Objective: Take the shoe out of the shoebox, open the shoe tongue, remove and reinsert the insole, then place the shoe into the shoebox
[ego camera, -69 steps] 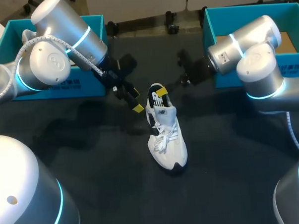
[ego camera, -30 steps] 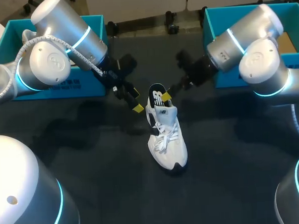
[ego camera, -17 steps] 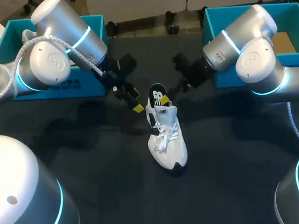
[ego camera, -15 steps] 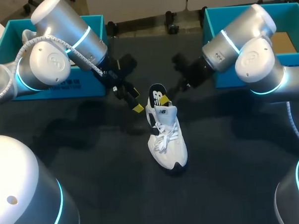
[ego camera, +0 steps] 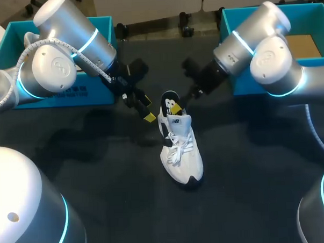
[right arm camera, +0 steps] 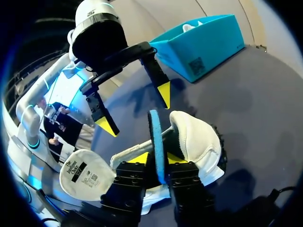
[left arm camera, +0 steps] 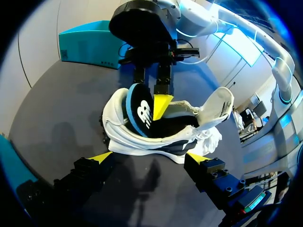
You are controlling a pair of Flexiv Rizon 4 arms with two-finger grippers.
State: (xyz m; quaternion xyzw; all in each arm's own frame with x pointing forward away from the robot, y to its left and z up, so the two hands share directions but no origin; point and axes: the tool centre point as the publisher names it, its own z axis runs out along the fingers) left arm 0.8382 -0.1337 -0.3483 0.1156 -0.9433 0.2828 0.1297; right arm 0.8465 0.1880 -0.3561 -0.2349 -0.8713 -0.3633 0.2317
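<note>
A white shoe stands on the black table, toe toward me, its tongue folded forward. The dark, blue-edged insole sticks up out of the heel opening. My right gripper comes in from the right at the heel; in the right wrist view its fingers are around the insole, one on each face. My left gripper hangs open just left of the heel, touching nothing. In the left wrist view the shoe lies ahead of its spread fingertips.
A teal box sits at the back left behind my left arm. The teal shoebox sits at the back right behind my right arm. Bare black tabletop lies in front of and beside the shoe.
My right arm has swung left toward the shoe's heel, and its fingers have widened slightly around the upright insole. The left arm and the shoe have not moved.
</note>
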